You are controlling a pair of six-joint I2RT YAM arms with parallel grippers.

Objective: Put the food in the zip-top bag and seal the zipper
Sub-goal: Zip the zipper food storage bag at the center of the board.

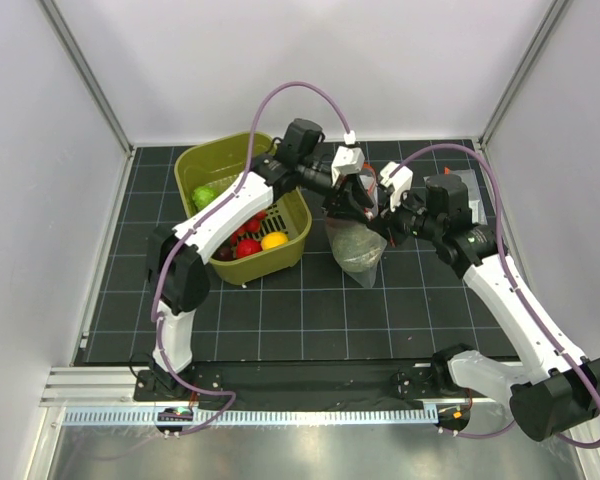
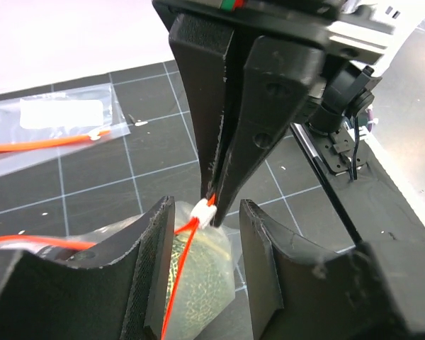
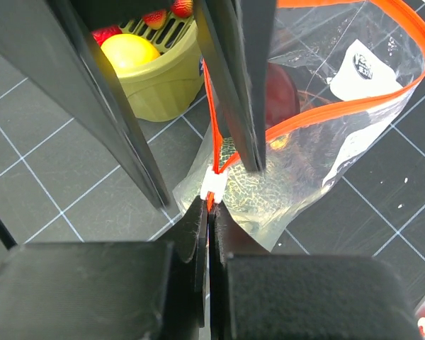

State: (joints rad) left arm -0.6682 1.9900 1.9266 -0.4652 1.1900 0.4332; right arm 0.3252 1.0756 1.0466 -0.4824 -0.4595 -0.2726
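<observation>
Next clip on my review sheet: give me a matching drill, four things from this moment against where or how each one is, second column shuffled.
1 left gripper
2 right gripper
3 yellow fruit
4 mottled green fruit

A inside the zip-top bag
B fingers shut on the zipper at its white end
C in the olive basket
D fingers open, astride the zipper

Pairs: 1-D, 2-B, 3-C, 4-A

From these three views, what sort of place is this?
Probably a robot test cell in a lab: plain white walls enclose a black gridded mat, and the left arm and right arm are mounted beside a metal rail.
</observation>
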